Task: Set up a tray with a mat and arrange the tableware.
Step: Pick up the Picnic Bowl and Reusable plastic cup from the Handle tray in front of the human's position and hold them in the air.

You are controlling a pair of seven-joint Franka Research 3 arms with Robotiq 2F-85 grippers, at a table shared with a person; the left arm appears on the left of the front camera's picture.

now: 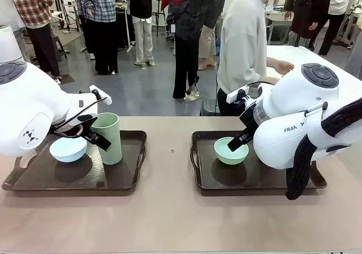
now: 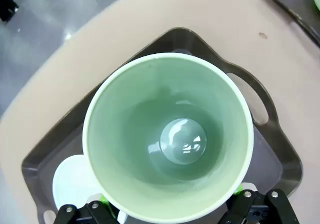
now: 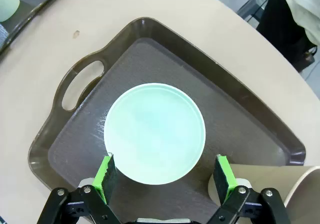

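left side: dark brown plastic tray (image 1: 127, 180) with a pale blue round bowl (image 1: 68, 149) beside a tall pale green cup (image 1: 108, 130)
right side: second dark brown tray (image 1: 271, 181), mint green round bowl (image 1: 231, 152) inside
bench (image 1: 169, 220): plain tan

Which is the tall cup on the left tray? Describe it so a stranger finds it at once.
On the tan table, look to the dark brown plastic tray on the robot's left. Two pieces stand on it: a low, round pale blue bowl and, beside it, the tall pale green handleless cup. The cup alone is tall and green there.
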